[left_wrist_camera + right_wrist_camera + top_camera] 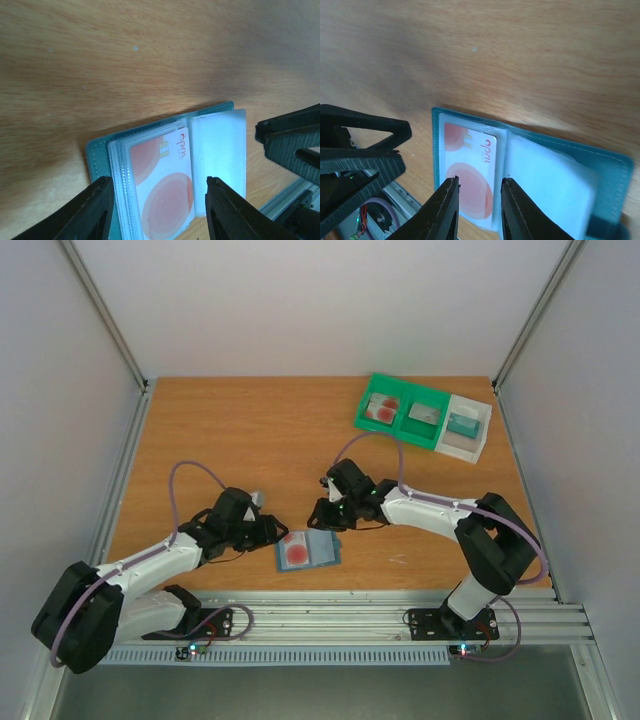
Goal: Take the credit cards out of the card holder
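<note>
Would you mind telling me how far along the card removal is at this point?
Looks done: red cards lie in the green tray. In hand: the card holder lies open on the table, with the left tool and right tool both open over it, neither gripping anything. Left: one red-and-white card sits inside the holder, yet to come out.

Near the front edge of the counter, about mid-width: card holder lying open and flat. One credit card sits in its left half. Left end effector is just left of the holder, right end effector just behind it. Far right corner: two-compartment tray, credit cards in the left compartment, a flat piece in the right. Single tray beside its right side, another piece inside.
</note>
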Tool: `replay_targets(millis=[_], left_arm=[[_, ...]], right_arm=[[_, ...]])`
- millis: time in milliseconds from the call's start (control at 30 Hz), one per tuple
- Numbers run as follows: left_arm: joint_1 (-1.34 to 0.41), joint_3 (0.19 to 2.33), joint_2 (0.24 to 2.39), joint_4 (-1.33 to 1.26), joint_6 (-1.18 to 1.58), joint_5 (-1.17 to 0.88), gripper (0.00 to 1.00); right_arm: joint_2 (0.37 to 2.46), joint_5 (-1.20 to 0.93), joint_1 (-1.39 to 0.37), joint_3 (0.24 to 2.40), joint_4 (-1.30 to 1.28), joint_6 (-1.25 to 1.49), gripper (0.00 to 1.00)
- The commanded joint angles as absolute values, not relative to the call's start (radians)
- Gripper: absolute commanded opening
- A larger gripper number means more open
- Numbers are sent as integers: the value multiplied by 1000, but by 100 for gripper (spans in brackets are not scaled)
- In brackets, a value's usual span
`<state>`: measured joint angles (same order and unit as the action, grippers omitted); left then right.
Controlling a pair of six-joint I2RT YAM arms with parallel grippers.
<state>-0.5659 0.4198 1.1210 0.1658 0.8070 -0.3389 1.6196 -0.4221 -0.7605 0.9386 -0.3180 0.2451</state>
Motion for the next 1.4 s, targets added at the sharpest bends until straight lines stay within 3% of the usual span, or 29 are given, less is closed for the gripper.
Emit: replay_targets(millis=[0,433,800,1133,1367], left_arm=[[-561,391,1139,71,828,-394,49],[-563,372,1184,15,818,-465,35],[-563,359,1269,-15,772,-481,12],[-563,357,1280,15,740,-475,11],[-562,327,1283,-31,781,-484,11]], right_arm=[[1652,-454,-796,918,-201,288,25],[1701,-463,-831,886,-153,288,22],[1718,-461,-837,833,-134,311,21],[1747,-499,-845,809,-66,340,20],[1768,-516,-847,784,-8,382,14]])
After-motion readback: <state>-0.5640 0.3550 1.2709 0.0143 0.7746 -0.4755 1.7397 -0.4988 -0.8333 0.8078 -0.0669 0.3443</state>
